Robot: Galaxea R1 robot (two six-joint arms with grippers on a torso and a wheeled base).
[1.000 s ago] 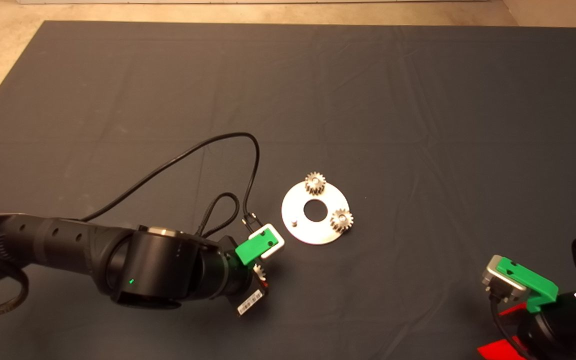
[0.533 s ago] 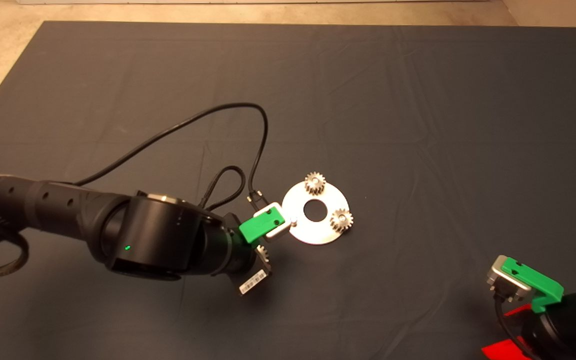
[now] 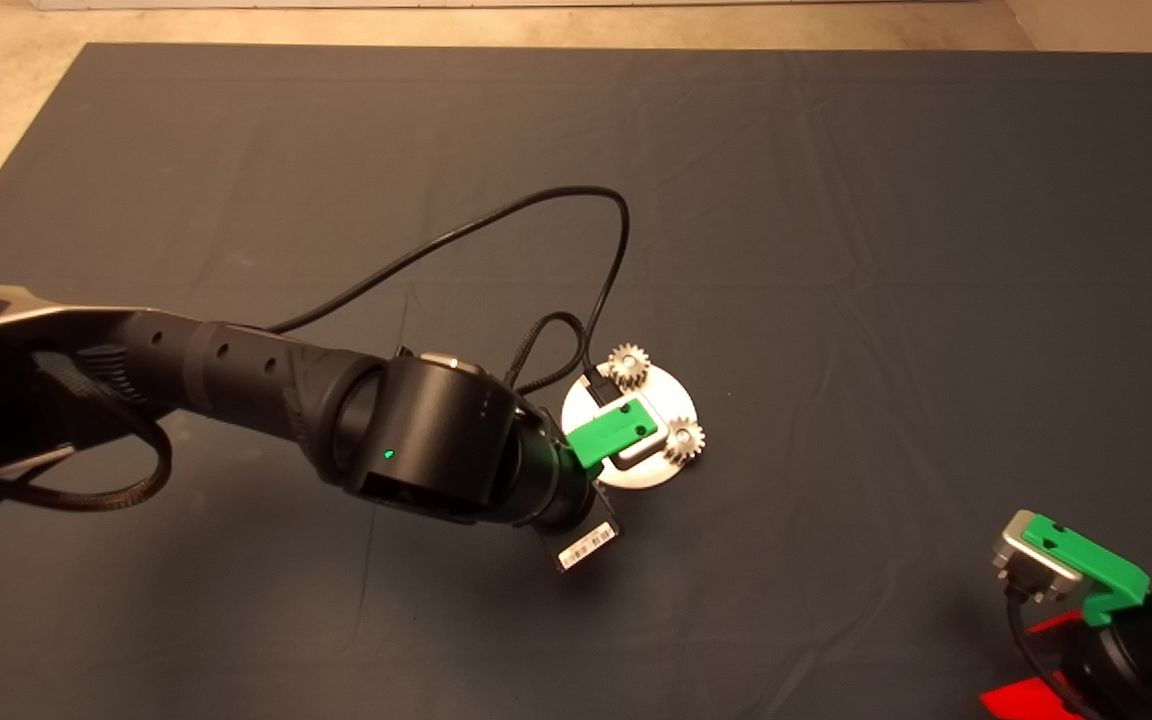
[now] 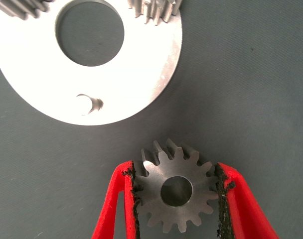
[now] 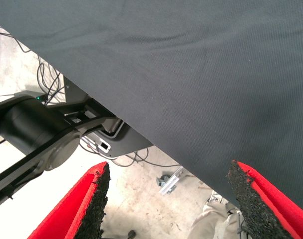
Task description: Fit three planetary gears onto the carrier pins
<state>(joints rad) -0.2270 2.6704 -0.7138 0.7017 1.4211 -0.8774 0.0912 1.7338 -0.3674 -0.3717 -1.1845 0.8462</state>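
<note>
L arm reaches in from left edge of the head view, its left gripper (image 3: 604,470) sitting over the lower-left part of the disc (image 3: 676,395), mid-frame. In the left wrist view the red fingers (image 4: 117,199) are closed down to gear width, black pads pressing both flanks of the third gear (image 4: 176,191), held flat w/ its centre hole visible. The gear is off the plate, near the rim, w/ bare mat between. The free pin (image 4: 86,103) stands on the plate's near edge, the big centre hole beyond it.

Head view, centre: top gear (image 3: 628,364) and right gear (image 3: 684,438) sit on the disc, each on its own spot; the pins under them are hidden.

Lower right corner: right gripper (image 3: 1041,685) parked at the mat (image 3: 836,250) edge. Right wrist view shows its fingers (image 5: 89,204) spread wide, nothing between them, only mat, floor, cables and a person's leg (image 5: 211,219).
</note>
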